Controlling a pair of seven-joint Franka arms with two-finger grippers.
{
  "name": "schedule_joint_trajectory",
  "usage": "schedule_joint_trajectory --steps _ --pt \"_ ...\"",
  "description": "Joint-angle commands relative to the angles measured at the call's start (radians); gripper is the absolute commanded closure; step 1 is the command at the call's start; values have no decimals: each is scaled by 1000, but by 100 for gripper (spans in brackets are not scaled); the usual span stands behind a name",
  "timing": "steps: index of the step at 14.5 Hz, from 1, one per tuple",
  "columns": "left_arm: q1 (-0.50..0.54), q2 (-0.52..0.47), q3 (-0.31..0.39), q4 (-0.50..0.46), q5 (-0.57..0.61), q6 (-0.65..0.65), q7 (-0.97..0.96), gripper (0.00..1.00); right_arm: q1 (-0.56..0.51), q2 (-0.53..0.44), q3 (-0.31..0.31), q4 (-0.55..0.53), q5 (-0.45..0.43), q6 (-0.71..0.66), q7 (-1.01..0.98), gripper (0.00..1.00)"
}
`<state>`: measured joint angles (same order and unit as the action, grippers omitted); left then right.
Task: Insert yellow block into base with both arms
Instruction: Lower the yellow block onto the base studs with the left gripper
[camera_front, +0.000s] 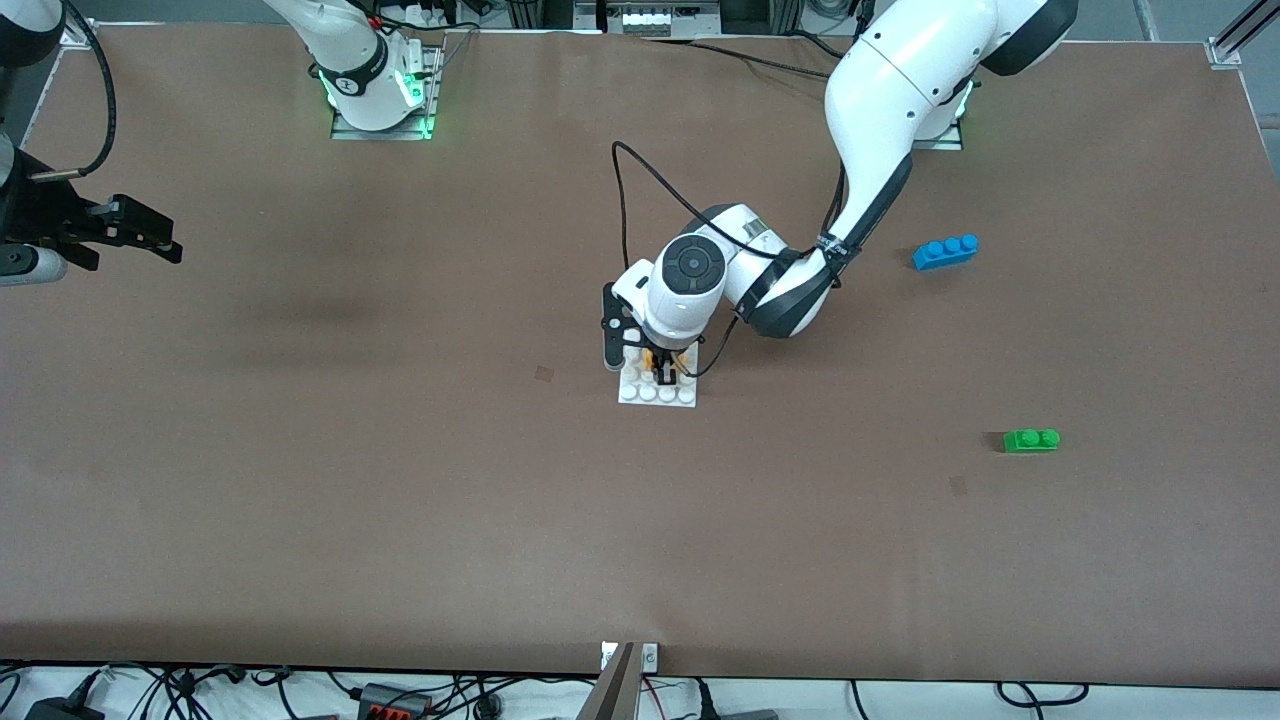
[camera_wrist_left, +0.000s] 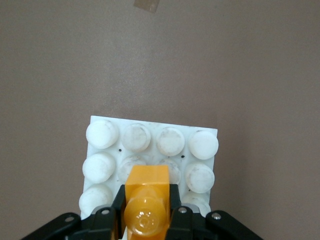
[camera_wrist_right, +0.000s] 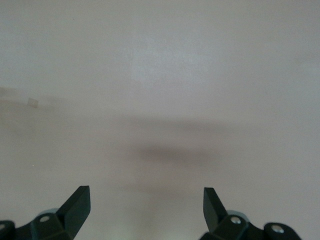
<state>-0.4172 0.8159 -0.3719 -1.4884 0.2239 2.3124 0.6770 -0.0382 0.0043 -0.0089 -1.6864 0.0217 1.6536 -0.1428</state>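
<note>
Left wrist view puts it right up close: the left gripper (camera_wrist_left: 146, 212) is clenched on the yellow block (camera_wrist_left: 145, 200), black fingers (camera_wrist_left: 176, 202) pressed against both of its sides, one round stud facing the camera. The block is sitting over the base (camera_wrist_left: 150, 150), around the middle studs of the white plate, and it looks like it's touching them, though whether it's fully seated can't be told from here.

In the front view the same left gripper (camera_front: 662, 372) points straight down at the base (camera_front: 657, 385), with just a sliver of the yellow block (camera_front: 668, 362) peeking out between the fingers. The base lies flat near the middle of the brown table (camera_front: 400, 500), and the left arm (camera_front: 880, 110) reaches down to it from its corner.

Further out, toward the left arm's end of the table, a blue brick (camera_front: 945, 251) lies well apart from the base, and a green brick (camera_front: 1031, 440) lies nearer the front camera than the blue one.

The right gripper (camera_front: 140, 232) waits up in the air over the bare table at the right arm's end, and in the right wrist view its fingers (camera_wrist_right: 77, 202) are spread wide with nothing between them.
</note>
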Motion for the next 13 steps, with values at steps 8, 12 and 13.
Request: schedule_joint_trajectory --steps 8,12,13 --pt "-37 48 15 40 58 -8 -16 97 4 2 -2 13 3 -17 -8 0" --pt "-38 40 15 40 60 -7 -23 97 4 2 -2 13 3 -17 -8 0" --pt "-38 40 15 36 60 -7 -24 97 4 2 -2 13 3 -17 -8 0"
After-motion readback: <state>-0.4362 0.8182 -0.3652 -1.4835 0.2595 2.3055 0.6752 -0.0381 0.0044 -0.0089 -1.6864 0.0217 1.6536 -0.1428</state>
